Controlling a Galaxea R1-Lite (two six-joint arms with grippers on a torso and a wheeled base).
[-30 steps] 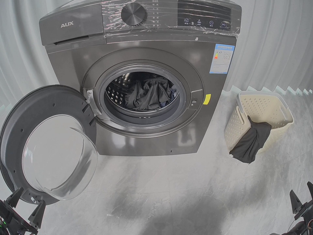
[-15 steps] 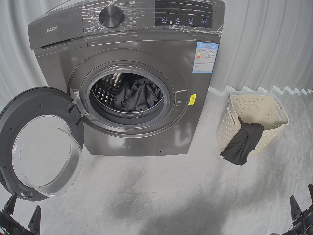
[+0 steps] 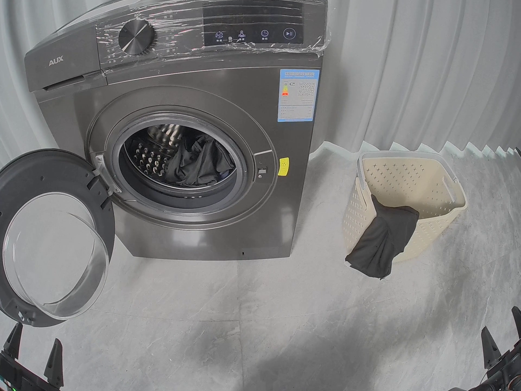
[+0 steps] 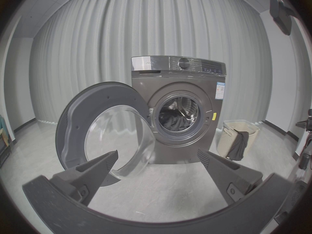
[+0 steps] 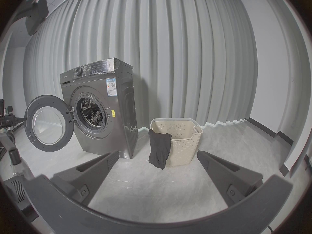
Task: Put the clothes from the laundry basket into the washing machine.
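Observation:
A grey washing machine (image 3: 179, 82) stands on the floor with its round door (image 3: 51, 240) swung wide to the left. Dark clothes (image 3: 198, 161) lie in its drum. To the right sits a cream laundry basket (image 3: 434, 213) with a dark garment (image 3: 385, 240) draped over its front rim. My left gripper (image 3: 32, 354) is low at the near left, open and empty, below the door. My right gripper (image 3: 504, 335) is low at the near right, open and empty, well short of the basket. The machine (image 4: 182, 108) and basket (image 5: 182, 137) also face both wrist cameras.
A pale pleated curtain (image 3: 423, 55) runs behind the machine and basket. Bare grey marbled floor (image 3: 271, 321) spreads between me and both. The open door juts out toward my left side.
The whole head picture has slid left, so the camera has turned to the right; machine and basket keep their places relative to each other. Both grippers stay low and open.

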